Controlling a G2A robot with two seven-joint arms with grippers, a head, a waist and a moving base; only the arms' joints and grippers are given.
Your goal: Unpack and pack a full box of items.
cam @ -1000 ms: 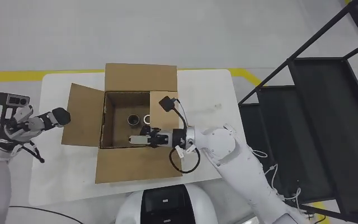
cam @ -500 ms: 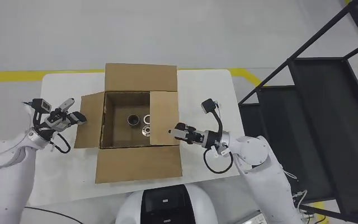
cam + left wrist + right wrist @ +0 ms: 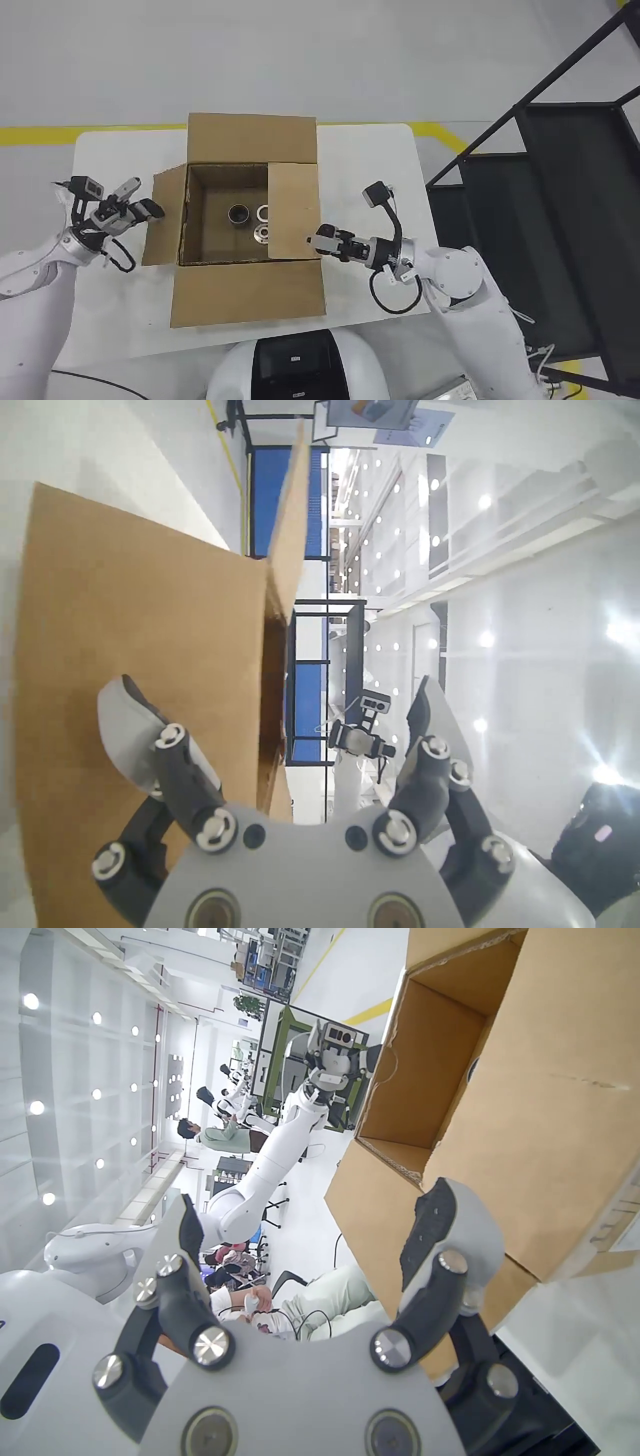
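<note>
Flanking the open box, left gripper and right gripper spread wide, empty, top view revealing round items inside.

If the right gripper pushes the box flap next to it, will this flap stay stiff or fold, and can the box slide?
The right flap likely folds at its crease: thin cardboard, attached along one edge. The box may slide on the smooth table, seeming light with few small round items inside. The right gripper is open beside it.
</note>
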